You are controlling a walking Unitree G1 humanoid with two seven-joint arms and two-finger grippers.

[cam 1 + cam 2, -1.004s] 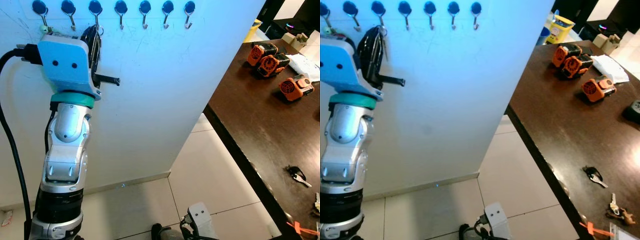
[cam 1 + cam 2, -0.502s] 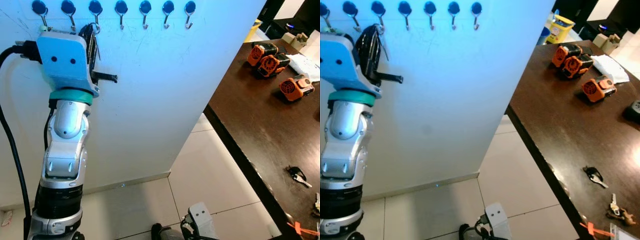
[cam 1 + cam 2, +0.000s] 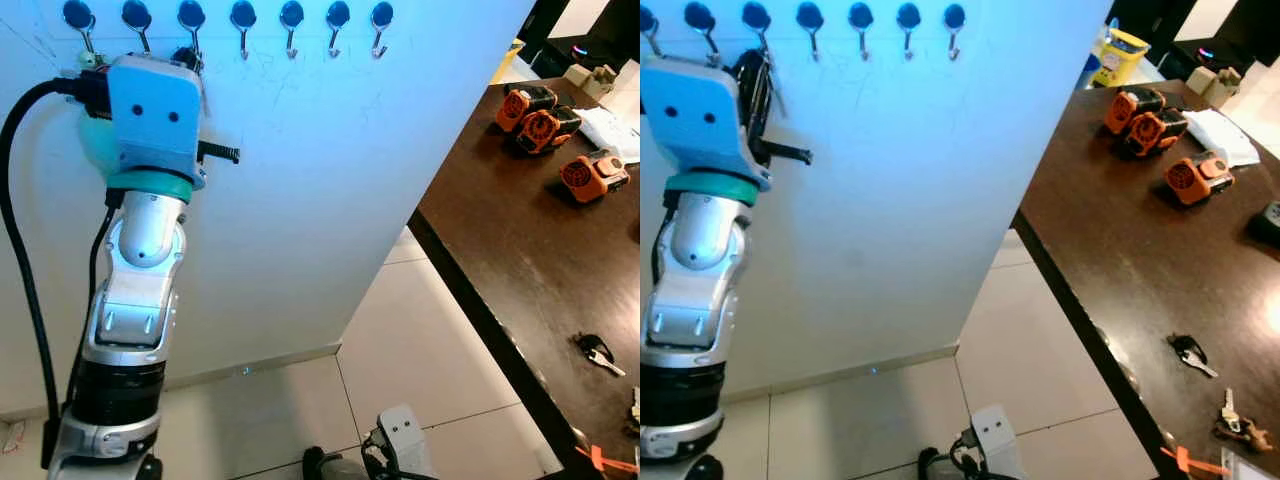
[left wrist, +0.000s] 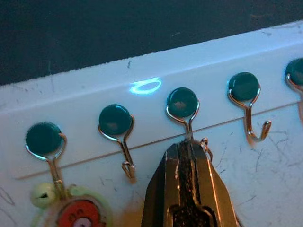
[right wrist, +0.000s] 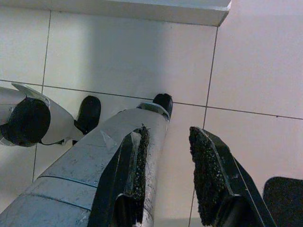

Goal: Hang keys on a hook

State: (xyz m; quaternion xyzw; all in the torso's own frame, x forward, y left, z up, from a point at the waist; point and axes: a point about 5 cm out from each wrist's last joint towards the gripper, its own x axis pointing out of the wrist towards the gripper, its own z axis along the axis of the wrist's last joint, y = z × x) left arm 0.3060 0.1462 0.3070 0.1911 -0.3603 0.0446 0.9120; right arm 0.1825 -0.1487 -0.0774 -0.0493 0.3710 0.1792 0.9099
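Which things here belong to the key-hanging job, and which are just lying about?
In the job:
- left gripper, up at the hooks
- key ring at its fingertips
- third hook

Lying about:
- orange tools on the table
- loose keys on the table
- tagged bunch on the first hook
- right gripper, idle

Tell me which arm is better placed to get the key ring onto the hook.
The left. The left gripper is raised at the wall, fingers shut on the key ring right under the third hook. The right gripper hangs open over the floor tiles.
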